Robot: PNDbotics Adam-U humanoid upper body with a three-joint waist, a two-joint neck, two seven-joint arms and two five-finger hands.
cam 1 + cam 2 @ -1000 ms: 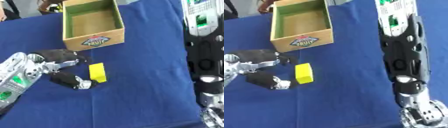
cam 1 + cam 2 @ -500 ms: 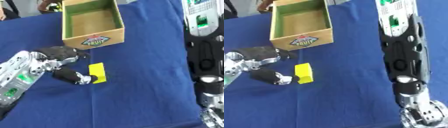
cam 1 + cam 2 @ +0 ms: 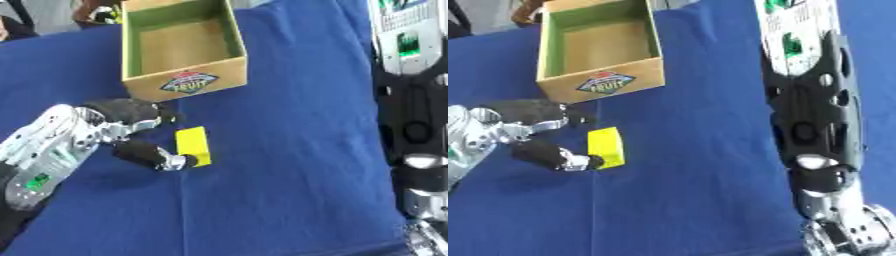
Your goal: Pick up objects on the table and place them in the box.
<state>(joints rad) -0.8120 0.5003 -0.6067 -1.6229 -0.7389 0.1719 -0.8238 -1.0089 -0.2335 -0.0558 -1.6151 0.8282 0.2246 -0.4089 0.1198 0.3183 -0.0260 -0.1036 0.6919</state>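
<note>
A yellow block [image 3: 192, 145] lies flat on the blue tablecloth, just in front of the open wooden box [image 3: 185, 86]. The box's inside shows bare. My left hand [image 3: 105, 131] reaches in from the left and brackets the block. Its dark fingers [image 3: 140, 112] curve over the cloth beside the block's far end, and the thumb [image 3: 153, 155] touches the block's near left corner. The hand is open and the block rests on the table. My right arm [image 3: 811, 115] hangs down the right side. Only a silver part of my right hand [image 3: 842, 237] shows at the bottom edge.
The blue cloth [image 3: 289, 165] covers the whole table. A fruit label [image 3: 603, 84] marks the box's near wall. A person's hand [image 3: 96, 12] shows beyond the far edge, left of the box.
My left hand has slid right toward the yellow block, and its thumb now touches the block's near corner. The block, the box and the right arm have stayed put.
</note>
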